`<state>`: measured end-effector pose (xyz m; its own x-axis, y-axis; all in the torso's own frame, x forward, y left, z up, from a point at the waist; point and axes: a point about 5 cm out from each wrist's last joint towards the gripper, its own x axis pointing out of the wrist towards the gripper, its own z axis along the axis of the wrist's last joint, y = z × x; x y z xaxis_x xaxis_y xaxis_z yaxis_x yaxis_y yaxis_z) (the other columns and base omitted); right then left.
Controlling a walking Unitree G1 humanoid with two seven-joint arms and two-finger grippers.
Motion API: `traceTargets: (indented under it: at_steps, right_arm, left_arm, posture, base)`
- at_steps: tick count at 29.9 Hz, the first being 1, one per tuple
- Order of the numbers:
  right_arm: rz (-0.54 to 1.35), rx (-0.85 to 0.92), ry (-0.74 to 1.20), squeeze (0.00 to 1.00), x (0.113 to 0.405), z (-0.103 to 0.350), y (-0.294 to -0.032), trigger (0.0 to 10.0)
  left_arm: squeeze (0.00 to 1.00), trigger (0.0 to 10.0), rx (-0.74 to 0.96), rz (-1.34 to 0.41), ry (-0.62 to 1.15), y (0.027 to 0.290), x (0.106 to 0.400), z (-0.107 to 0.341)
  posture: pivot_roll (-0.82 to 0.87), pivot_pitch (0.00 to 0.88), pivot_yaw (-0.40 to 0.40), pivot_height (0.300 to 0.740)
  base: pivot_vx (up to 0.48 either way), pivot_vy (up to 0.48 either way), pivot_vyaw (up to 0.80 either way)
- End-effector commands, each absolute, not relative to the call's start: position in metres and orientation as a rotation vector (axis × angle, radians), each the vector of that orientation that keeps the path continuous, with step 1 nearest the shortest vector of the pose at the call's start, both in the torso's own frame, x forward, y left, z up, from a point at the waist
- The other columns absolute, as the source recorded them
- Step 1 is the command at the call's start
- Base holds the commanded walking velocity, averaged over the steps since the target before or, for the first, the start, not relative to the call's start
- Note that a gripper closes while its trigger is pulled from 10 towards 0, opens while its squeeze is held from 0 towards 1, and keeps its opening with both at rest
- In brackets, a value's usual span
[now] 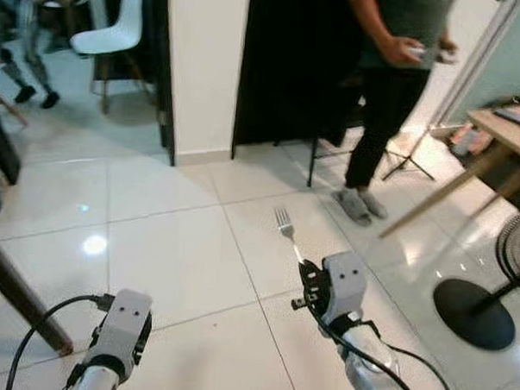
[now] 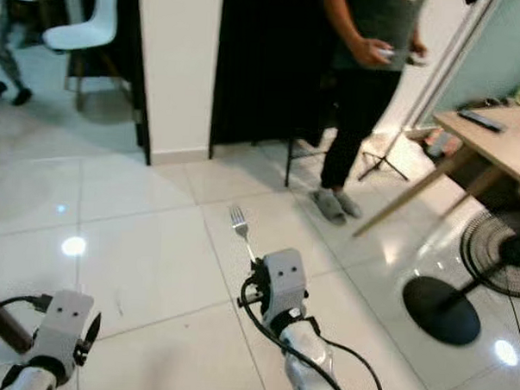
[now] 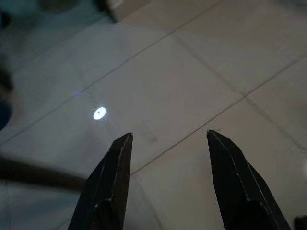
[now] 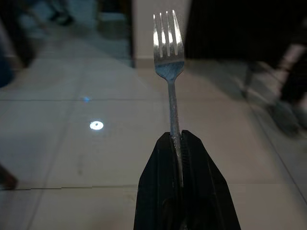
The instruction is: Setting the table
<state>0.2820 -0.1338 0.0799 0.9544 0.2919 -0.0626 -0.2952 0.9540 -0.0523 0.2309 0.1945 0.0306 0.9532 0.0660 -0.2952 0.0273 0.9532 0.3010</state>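
A silver fork (image 4: 168, 48) lies about level with its tines pointing ahead, and my right gripper (image 4: 175, 137) is shut on its handle. In the left eye view the fork (image 1: 285, 224) sticks out ahead of my right wrist, held over the white tiled floor (image 1: 179, 261). My left gripper (image 3: 168, 137) is open with nothing between its fingers (image 3: 112, 177); it hangs low over the floor tiles on the left.
A person (image 1: 390, 88) stands ahead to the right, holding a small device. A wooden table (image 1: 505, 128) with slanted legs is at the far right, with a fan's round base (image 1: 475, 313) beside it. A dark table leg (image 1: 18, 292) crosses the left. Behind stand a wall pillar (image 1: 205, 72) and a white chair (image 1: 112, 35).
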Motion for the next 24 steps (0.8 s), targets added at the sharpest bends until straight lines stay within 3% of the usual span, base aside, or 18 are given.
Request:
traceTargets:
  at_steps: [1, 9, 24]
  right_arm:
    - [0.257, -0.041, 0.071, 0.0, 0.28, 0.074, -0.142, 10.0]
    - [0.127, 0.009, 0.179, 0.0, 0.269, 0.048, -0.159, 10.0]
    - [0.085, 0.002, 0.231, 0.0, 0.259, 0.034, -0.166, 10.0]
  left_arm:
    - [0.0, 10.0, 0.296, -0.009, 0.315, 0.189, 0.23, 0.027]
    - [0.0, 10.0, 0.291, -0.082, 0.308, 0.182, 0.235, 0.026]
    - [0.0, 10.0, 0.273, -0.113, 0.303, 0.178, 0.24, 0.024]
  posture:
    - [0.0, 0.0, 0.018, 0.74]
    - [-0.04, 0.0, 0.064, 0.74]
    - [-0.06, 0.0, 0.074, 0.74]
  base:
    - [0.0, 0.0, -0.8]
    - [0.0, 0.0, -0.8]
    - [0.0, 0.0, -0.8]
